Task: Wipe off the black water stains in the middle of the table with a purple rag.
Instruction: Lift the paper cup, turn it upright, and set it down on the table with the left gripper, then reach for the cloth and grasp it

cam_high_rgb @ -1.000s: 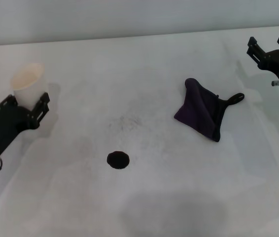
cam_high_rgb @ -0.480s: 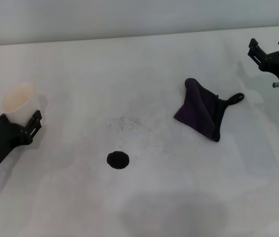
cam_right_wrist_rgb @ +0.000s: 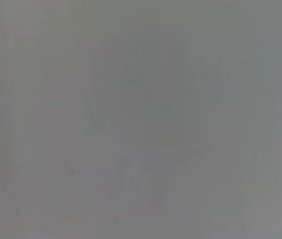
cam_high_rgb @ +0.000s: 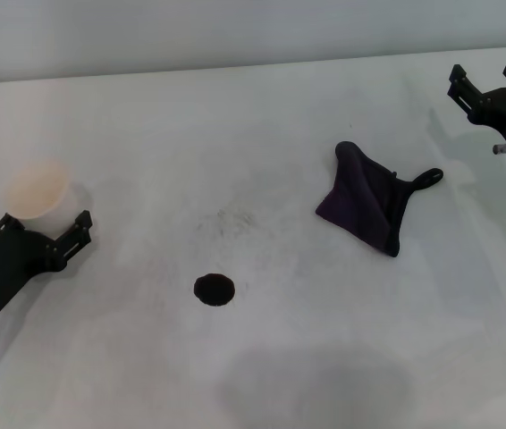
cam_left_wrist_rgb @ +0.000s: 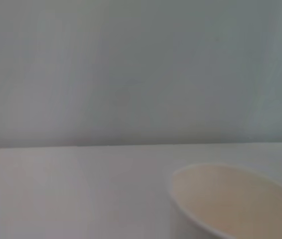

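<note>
The black water stains (cam_high_rgb: pixel 213 289) show as one small round blot on the white table (cam_high_rgb: pixel 262 134), a little left of centre. To the right of it, the purple rag (cam_high_rgb: pixel 369 204) lies crumpled, its black loop pointing right. My right gripper (cam_high_rgb: pixel 485 75) hovers open at the far right edge, beyond the rag and apart from it. At the left edge my left gripper (cam_high_rgb: pixel 44 227) is open and holds nothing. The right wrist view shows nothing I can make out.
A white paper cup (cam_high_rgb: pixel 37 189) stands upright between my left gripper's fingers, and its rim (cam_left_wrist_rgb: pixel 235 199) also shows in the left wrist view. A faint grey speckled smudge (cam_high_rgb: pixel 231 219) lies behind the blot. A grey wall runs behind the table's far edge.
My left gripper has lowered the paper cup to the table and opened, the cup still between its fingers. My right gripper has hardly moved. Rag and blot are unchanged.
</note>
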